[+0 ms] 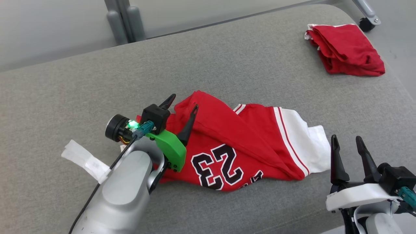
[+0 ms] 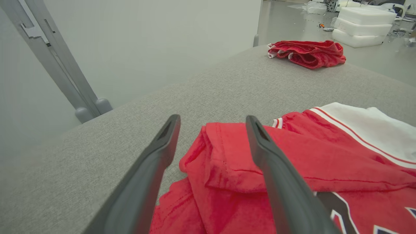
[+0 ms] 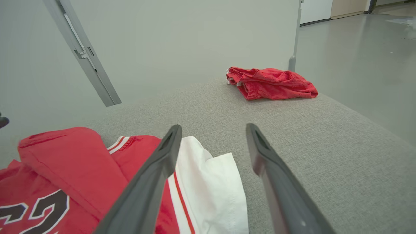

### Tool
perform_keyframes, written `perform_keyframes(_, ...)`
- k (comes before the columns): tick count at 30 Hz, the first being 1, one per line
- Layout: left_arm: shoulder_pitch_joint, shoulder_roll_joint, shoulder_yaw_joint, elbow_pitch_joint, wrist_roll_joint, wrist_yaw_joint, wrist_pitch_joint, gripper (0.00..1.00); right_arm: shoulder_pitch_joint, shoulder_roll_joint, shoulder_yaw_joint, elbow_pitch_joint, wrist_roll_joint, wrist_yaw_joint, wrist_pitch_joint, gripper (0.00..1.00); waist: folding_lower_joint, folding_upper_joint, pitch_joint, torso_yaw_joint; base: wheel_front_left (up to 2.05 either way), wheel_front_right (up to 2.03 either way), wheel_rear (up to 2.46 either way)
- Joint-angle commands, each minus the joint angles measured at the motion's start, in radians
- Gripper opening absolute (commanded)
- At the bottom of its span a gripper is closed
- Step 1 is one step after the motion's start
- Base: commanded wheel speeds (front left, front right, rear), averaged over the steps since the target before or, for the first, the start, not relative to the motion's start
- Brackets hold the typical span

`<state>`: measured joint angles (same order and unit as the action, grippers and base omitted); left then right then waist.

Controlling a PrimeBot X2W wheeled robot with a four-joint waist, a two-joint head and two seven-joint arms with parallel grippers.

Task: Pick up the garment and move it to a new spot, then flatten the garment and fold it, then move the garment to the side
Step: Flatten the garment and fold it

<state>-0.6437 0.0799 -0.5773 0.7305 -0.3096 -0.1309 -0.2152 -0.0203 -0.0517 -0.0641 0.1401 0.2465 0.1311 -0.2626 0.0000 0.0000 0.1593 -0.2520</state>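
Grey bench [image 1: 227,65] bearing two red garments: one crumpled jersey [image 1: 227,136], one folded cloth [image 1: 346,48] well apart. Left gripper [image 1: 182,103] over the jersey, right gripper [image 1: 346,139] beside it; both pairs of fingers spread.

The bench [image 1: 243,58] is a broad padded surface covered in grey woven fabric, with rounded edges. A crumpled red garment [image 1: 247,143] with a white panel and a black 23 lies directly on it; its folded red end is beneath the left gripper [image 1: 183,102] and its white end is just left of the right gripper [image 1: 346,139]. A bunched red cloth [image 1: 346,48] lies well beyond the right gripper near the bench's far corner. A white strip [image 1: 86,161] sticks out to the left of the left gripper, attached to its forearm.
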Motion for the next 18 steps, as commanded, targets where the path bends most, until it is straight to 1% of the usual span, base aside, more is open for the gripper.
perform_keyframes(1,-0.022,0.01,-0.011,0.025,-0.015,0.001,-0.002,1.0,-0.013,0.001,0.002,0.002,0.007,-0.001,-0.003,1.0,0.0,0.0,0.033,-0.039,0.0,0.0,0.0)
perform_keyframes(8,-0.046,0.013,-0.076,0.138,-0.067,0.001,-0.003,1.0,-0.028,0.001,0.01,0.004,0.019,-0.001,-0.003,1.0,0.0,0.0,0.044,-0.062,0.0,0.0,0.0)
perform_keyframes(9,-0.049,0.012,-0.086,0.148,-0.075,0.001,-0.002,0.74,-0.028,0.001,0.01,0.002,0.019,-0.001,-0.003,1.0,0.0,0.0,0.044,-0.064,0.0,0.0,0.0)
perform_keyframes(10,-0.054,0.012,-0.096,0.158,-0.084,0.001,-0.005,0.2,-0.027,0.001,0.008,0.001,0.018,-0.001,-0.003,1.0,0.0,0.0,0.044,-0.065,0.0,0.0,0.0)
perform_keyframes(11,-0.059,0.011,-0.102,0.163,-0.092,0.001,-0.01,0.0,-0.025,0.001,0.005,-0.001,0.017,-0.001,-0.003,1.0,0.0,0.0,0.044,-0.064,0.0,0.0,0.0)
perform_keyframes(15,-0.072,0.005,-0.132,0.175,-0.115,0.001,-0.024,0.0,-0.011,0.001,-0.011,-0.005,0.013,-0.001,-0.003,1.0,0.0,0.0,0.039,-0.047,0.0,0.0,0.0)
perform_keyframes(18,-0.087,0.001,-0.138,0.166,-0.14,0.001,-0.036,0.0,-0.011,0.001,-0.015,-0.007,0.009,-0.001,-0.003,1.0,0.0,0.0,0.027,-0.019,0.0,0.0,0.0)
